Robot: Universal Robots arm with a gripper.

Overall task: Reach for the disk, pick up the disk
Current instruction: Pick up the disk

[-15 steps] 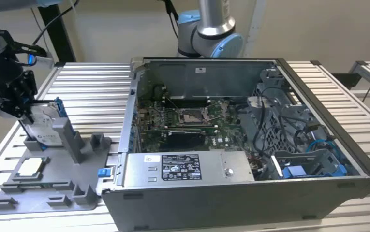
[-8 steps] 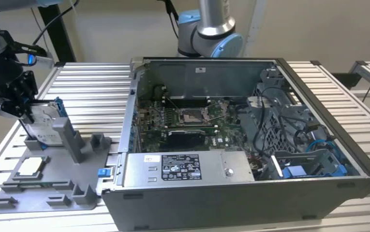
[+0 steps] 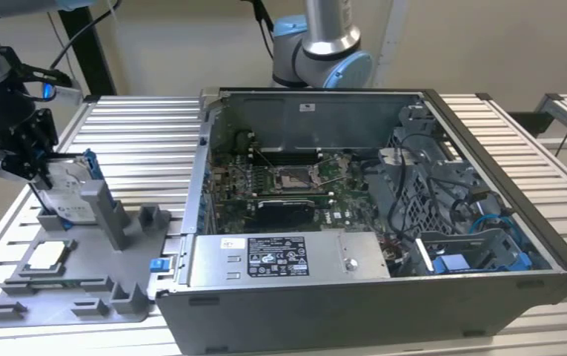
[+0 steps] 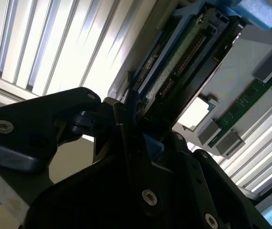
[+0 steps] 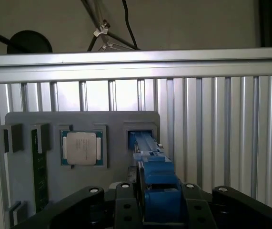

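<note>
The end effector (image 3: 36,172) is clenched on the disk (image 3: 67,189), which is held upright on its edge, with the grey fixture plate (image 3: 85,268) set just beneath it on the slatted worktop (image 3: 135,148) beside the computer case (image 3: 362,305).

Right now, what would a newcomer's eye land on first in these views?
The open computer case, its board and cables bare, takes the middle of the exterior view. At that view's left, the gripper sits over the disk, which stands on edge in a grey fixture tray, with a square chip module lying nearby.
</note>
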